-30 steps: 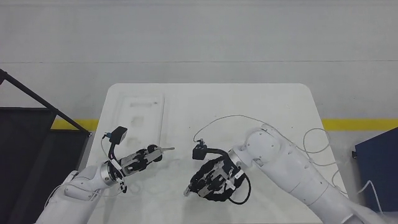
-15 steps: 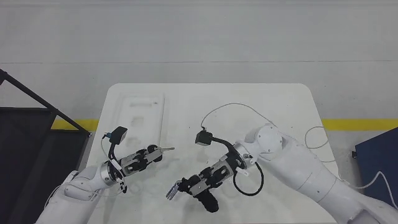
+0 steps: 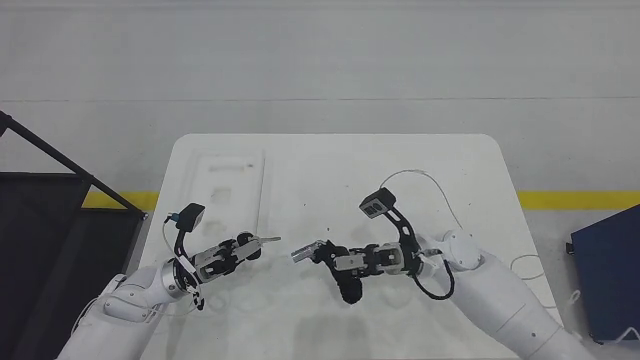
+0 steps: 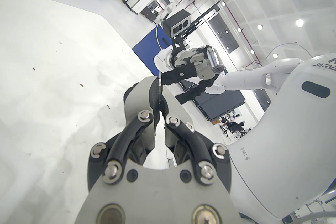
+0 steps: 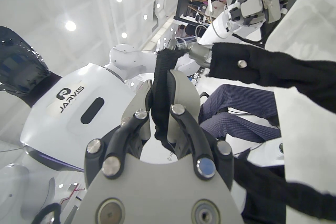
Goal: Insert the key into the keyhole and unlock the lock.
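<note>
Key (image 4: 159,87), thin flat metal, clamped in left jaws, right jaws gripping fabric-sleeved lock (image 5: 160,88)

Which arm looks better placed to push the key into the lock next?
Left. The left claw pinches the key, tip aimed across a gap at the lock. The right claw grips the lock's black strap, keyhole end facing the key, so it probably only needs to hold steady.

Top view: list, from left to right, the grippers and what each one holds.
left gripper → key, pinched in it and pointing right → silver head of the lock → right gripper, clamped on the lock's black sleeve
</note>
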